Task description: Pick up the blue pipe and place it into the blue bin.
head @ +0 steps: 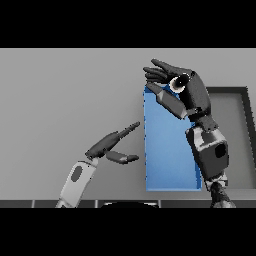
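Counter (60,90) of plain grey fills the view. Toward three o'clock from its middle stands the blue bin (167,150), a tall blue rectangle, with a dark grey tray (235,100) touching it on the three o'clock side. The right robot hand (192,90) hangs over the bin's twelve o'clock end, fingers spread and nearly straight, thumb slanting down across the blue, the blue pipe in its hold. The left robot hand (111,142) sits at about seven o'clock, just beside the bin's nine o'clock wall, fingers straight, thumb apart, empty. The blue pipe can be made out by its white and black end.
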Action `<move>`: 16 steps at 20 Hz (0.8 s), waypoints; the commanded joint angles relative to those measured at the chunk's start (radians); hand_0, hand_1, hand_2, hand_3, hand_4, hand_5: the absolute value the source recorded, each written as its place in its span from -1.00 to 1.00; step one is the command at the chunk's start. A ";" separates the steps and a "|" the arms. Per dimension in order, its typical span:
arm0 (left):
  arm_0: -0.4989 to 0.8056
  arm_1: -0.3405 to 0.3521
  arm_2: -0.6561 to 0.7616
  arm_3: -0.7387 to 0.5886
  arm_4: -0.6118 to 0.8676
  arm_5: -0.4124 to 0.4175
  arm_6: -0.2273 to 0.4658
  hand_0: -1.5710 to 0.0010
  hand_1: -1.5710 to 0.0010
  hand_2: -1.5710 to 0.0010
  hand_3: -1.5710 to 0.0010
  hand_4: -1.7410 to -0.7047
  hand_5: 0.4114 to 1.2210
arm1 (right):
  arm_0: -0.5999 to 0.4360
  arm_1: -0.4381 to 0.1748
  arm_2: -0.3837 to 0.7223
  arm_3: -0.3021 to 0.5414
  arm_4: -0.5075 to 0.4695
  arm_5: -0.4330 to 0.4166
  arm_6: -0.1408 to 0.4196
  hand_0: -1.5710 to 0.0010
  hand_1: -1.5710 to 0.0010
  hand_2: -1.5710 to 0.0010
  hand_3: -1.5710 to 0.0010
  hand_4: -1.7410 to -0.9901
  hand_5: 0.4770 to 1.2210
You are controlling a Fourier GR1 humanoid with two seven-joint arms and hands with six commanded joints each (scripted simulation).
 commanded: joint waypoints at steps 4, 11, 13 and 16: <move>-0.019 0.004 0.009 0.023 -0.004 0.001 -0.012 1.00 1.00 1.00 1.00 0.65 -1.00 | 0.064 -0.158 -0.060 0.038 -0.060 -0.061 0.001 -1.00 -1.00 -1.00 -1.00 -1.00 1.00; 0.005 0.013 -0.010 0.002 -0.018 0.005 -0.034 1.00 1.00 1.00 1.00 0.69 -0.98 | 0.416 -0.238 -0.107 -0.050 -0.123 -0.125 0.000 -1.00 -1.00 -1.00 -1.00 -1.00 1.00; 0.012 0.009 -0.014 -0.004 -0.014 0.005 -0.026 1.00 1.00 1.00 1.00 0.68 -0.98 | 0.524 -0.233 -0.086 -0.091 -0.122 -0.151 0.001 -1.00 -1.00 -1.00 -1.00 -1.00 1.00; 0.018 0.003 -0.014 -0.013 -0.007 0.010 -0.005 1.00 1.00 1.00 1.00 0.67 -0.97 | 0.682 -0.225 -0.049 -0.148 -0.115 -0.212 0.001 -1.00 -1.00 -1.00 -1.00 -1.00 1.00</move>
